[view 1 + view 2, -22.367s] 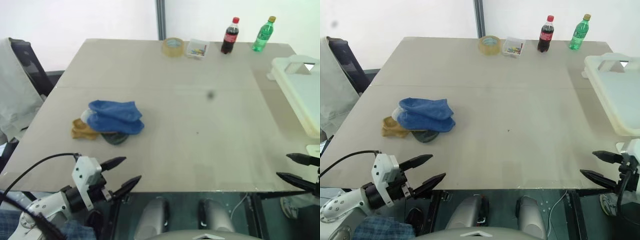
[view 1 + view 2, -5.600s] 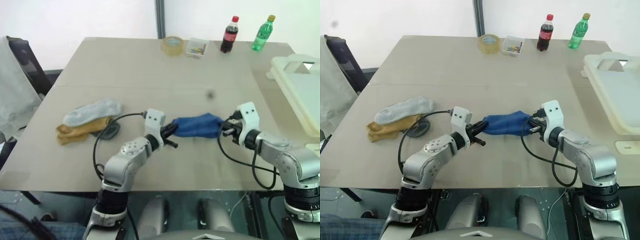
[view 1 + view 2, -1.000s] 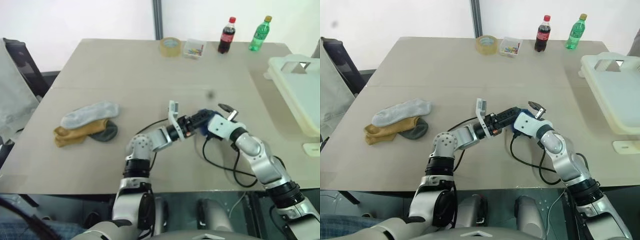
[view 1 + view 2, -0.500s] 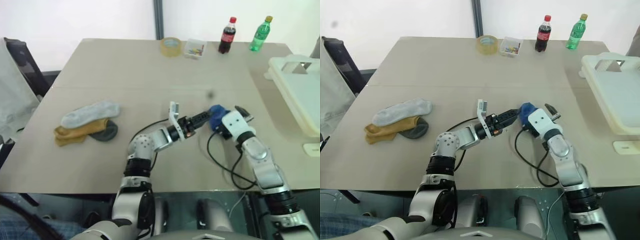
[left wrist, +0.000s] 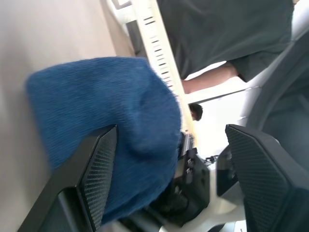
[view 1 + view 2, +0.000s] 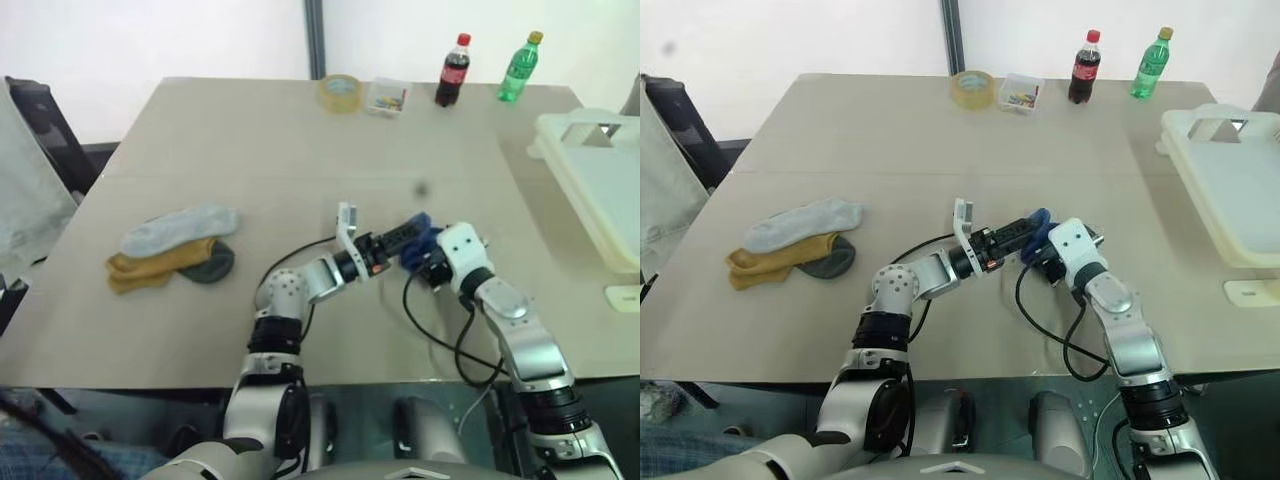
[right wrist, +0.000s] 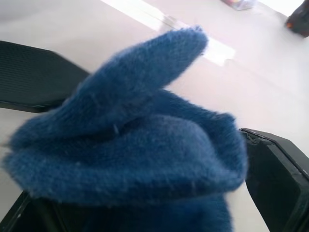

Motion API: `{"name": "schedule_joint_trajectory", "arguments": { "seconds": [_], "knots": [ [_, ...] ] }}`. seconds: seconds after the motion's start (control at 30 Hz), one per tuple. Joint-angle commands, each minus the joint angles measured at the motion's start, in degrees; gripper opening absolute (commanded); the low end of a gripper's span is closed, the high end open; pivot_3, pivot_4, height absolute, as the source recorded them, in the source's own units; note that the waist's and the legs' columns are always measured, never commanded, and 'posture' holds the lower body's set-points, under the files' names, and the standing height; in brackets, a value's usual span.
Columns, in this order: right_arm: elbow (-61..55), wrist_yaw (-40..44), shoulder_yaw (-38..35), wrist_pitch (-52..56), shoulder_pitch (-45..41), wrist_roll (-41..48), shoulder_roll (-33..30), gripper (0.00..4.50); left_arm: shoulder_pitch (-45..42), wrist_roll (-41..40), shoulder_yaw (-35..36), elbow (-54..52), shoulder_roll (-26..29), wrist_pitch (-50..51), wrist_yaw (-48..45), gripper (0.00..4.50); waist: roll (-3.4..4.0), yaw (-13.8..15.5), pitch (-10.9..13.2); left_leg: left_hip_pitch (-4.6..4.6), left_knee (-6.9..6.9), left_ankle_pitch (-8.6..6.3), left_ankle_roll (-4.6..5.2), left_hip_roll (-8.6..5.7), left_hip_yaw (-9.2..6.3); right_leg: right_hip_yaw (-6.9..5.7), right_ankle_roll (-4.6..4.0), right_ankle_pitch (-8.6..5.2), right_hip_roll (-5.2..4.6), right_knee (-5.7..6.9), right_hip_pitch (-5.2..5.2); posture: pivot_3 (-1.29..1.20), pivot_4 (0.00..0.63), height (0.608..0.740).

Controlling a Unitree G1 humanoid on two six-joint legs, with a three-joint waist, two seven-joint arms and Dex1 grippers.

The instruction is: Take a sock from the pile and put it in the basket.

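The blue sock (image 6: 418, 228) was bunched up near the middle of the table (image 6: 280, 140), between the two grippers. The left gripper (image 6: 404, 237) reached in toward it, its fingers (image 5: 99, 159) spread apart with the sock lying against one of them. The right gripper (image 6: 432, 262) met it from the other side, its jaws wide apart around the sock, which bulged up between them in the right wrist view. The pile (image 6: 172, 248), now light grey, mustard and dark grey-green socks, lay well to the left of the blue sock, near the table's left edge. The basket (image 6: 600, 180) stood well to the right of the sock, at the table's right edge. A tape roll (image 6: 343, 92), a small clear box (image 6: 388, 97) and two bottles (image 6: 451, 70) stood along the far edge beyond the sock.
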Motion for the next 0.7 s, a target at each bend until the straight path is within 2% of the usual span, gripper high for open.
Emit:
{"name": "schedule_joint_trajectory", "arguments": {
  "seconds": [0.03,0.23,0.43,0.53,0.7],
  "knots": [
    [-2.2,0.1,0.3,-1.8,1.1,-1.4,-2.1,4.5,0.3,1.6,-2.3,-0.5,0.4,0.1,-0.7,3.77,0.0,0.0,0.0,0.0,0.0,0.0,0.0,-0.01,0.0,0.0,0.0,0.0,0.0,0.0,0.0,0.0,0.15,0.74],
    [-3.4,4.0,2.5,-9.0,3.2,-3.3,-8.7,4.5,-0.7,4.1,-3.5,2.7,0.0,-0.5,-1.0,3.77,-0.01,0.2,0.0,0.0,0.0,0.0,0.0,-0.04,0.01,0.01,0.01,0.0,-0.01,-0.01,0.01,0.0,0.15,0.74],
    [-4.9,5.8,-0.2,-11.1,4.3,-2.9,-13.3,4.5,-2.2,5.4,-4.1,4.8,-0.3,-0.7,-2.2,3.77,-0.01,0.5,0.0,0.02,0.04,0.0,0.01,-0.03,0.0,-0.01,-0.01,-0.02,-0.01,0.02,0.03,0.0,0.15,0.74],
    [-8.2,6.4,-4.6,-7.1,7.0,1.6,-12.4,4.5,-2.7,6.2,-4.3,5.5,-0.2,-0.8,-3.1,3.77,-0.01,1.3,0.0,0.01,0.04,0.0,0.01,-0.03,0.0,-0.01,-0.01,-0.01,-0.01,0.01,0.02,0.0,0.15,0.74],
    [-15.6,9.0,-14.3,6.2,11.5,16.6,-8.3,4.5,-2.8,7.4,-5.3,5.8,0.2,-1.1,-4.8,3.77,-0.01,1.3,0.0,-0.02,0.04,-0.01,0.01,0.06,-0.03,-0.02,0.01,0.0,-0.01,0.0,0.02,0.0,0.15,0.74]
  ]
}}
